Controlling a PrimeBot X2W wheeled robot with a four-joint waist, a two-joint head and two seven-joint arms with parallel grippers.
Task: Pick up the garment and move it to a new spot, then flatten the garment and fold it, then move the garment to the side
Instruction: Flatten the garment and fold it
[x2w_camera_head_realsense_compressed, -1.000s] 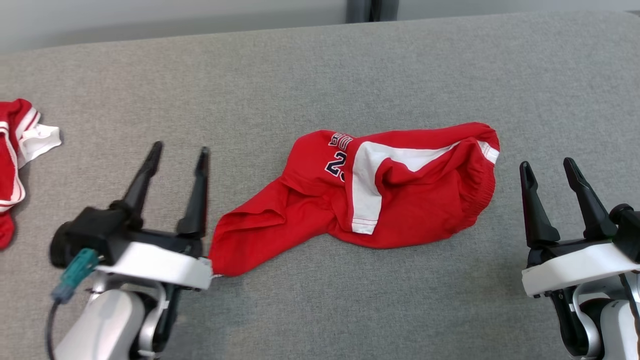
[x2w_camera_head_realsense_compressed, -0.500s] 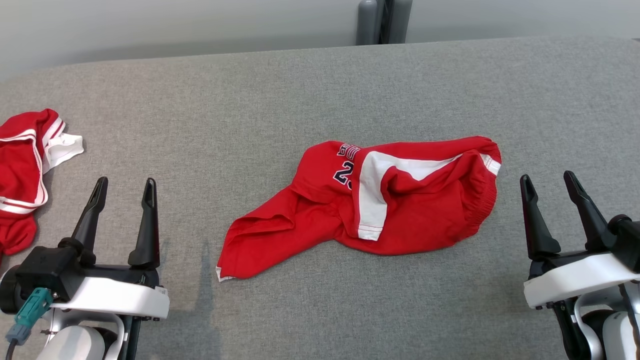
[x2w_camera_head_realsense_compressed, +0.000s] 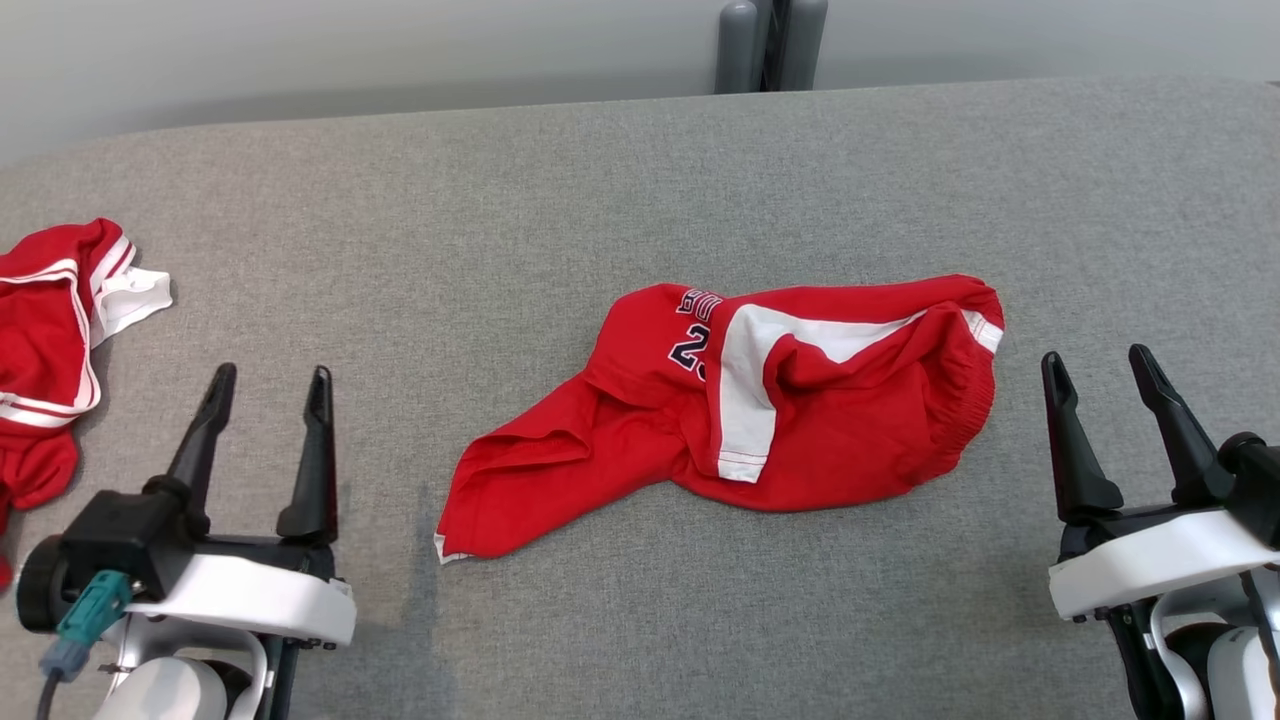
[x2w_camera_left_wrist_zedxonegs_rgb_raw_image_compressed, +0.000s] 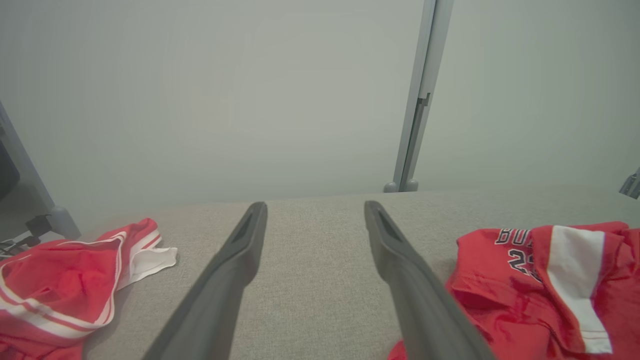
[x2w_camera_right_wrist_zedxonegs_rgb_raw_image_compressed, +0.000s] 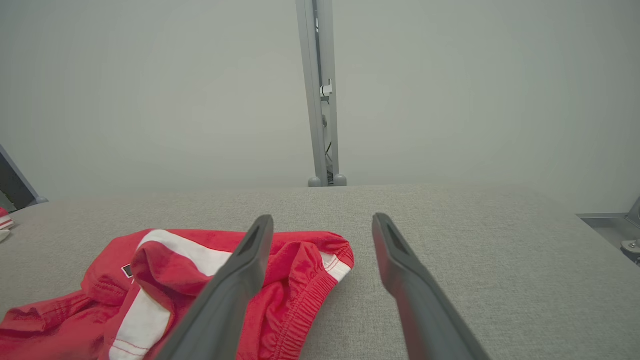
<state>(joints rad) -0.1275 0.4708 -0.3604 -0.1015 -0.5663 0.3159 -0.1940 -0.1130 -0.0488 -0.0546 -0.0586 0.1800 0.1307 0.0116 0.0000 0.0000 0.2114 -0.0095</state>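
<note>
The garment (x2w_camera_head_realsense_compressed: 740, 400), red shorts with a white side stripe and dark lettering, lies crumpled in the middle of the grey surface (x2w_camera_head_realsense_compressed: 620, 200). It also shows at the right of the left wrist view (x2w_camera_left_wrist_zedxonegs_rgb_raw_image_compressed: 545, 280) and at the lower left of the right wrist view (x2w_camera_right_wrist_zedxonegs_rgb_raw_image_compressed: 165, 285). My left gripper (x2w_camera_head_realsense_compressed: 270, 385) stands open at the lower left, well to the left of the garment's lower corner, holding nothing. My right gripper (x2w_camera_head_realsense_compressed: 1095, 365) stands open at the lower right, just right of the garment's elastic waistband, also empty.
A second red and white garment (x2w_camera_head_realsense_compressed: 50, 340) lies crumpled at the surface's far left edge, seen too in the left wrist view (x2w_camera_left_wrist_zedxonegs_rgb_raw_image_compressed: 65, 280). A grey post (x2w_camera_head_realsense_compressed: 770, 45) stands behind the surface against a pale wall. Bare grey fabric lies around the middle garment.
My left gripper has drawn back left and down, away from the garment's lower corner. The head camera has shifted, showing more of the far edge. The garment and right gripper rest as before.
</note>
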